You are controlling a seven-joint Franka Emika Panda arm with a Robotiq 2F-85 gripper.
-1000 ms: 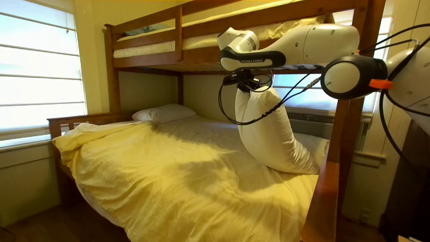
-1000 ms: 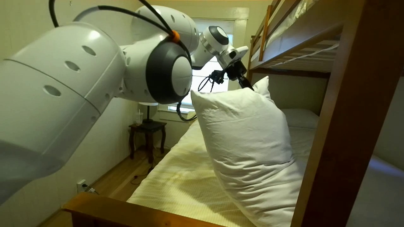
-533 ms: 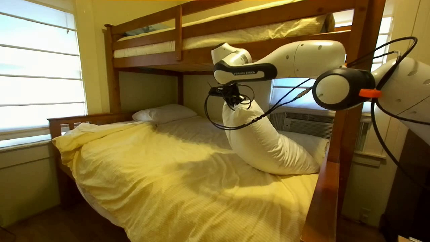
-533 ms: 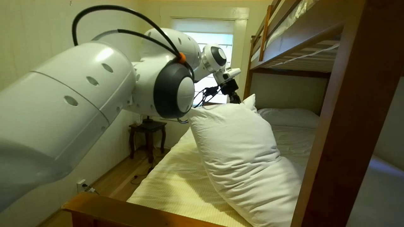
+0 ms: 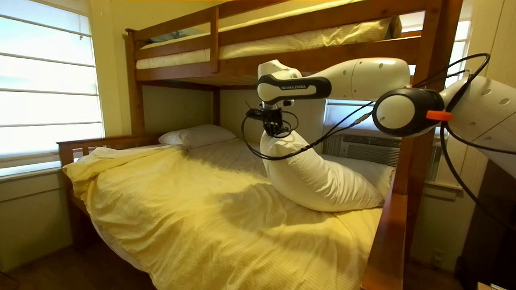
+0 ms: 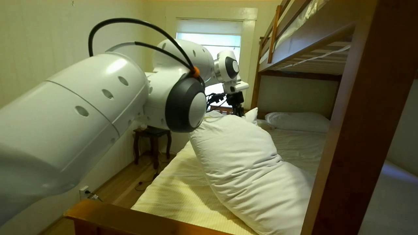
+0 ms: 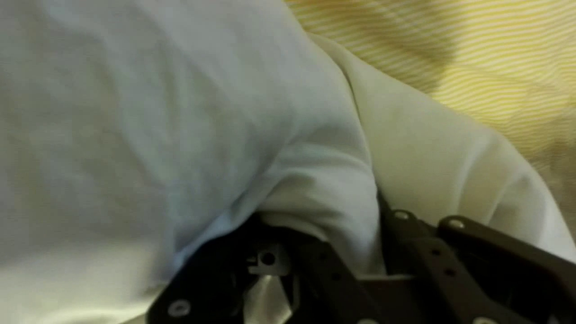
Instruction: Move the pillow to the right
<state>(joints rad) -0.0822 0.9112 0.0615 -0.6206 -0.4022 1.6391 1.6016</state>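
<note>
Cream-white pillow, plump, bent; lower end resting on yellow bedding.
Upper end raised beneath the gripper, which is clamped on a bunched fold; remainder slopes down.

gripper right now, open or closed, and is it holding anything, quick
Gripper: closed on the raised end of the large white pillow, holding it.

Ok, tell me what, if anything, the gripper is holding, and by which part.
The Robotiq gripper holds the plump cream-white pillow by a gathered fold at its raised end.
</note>
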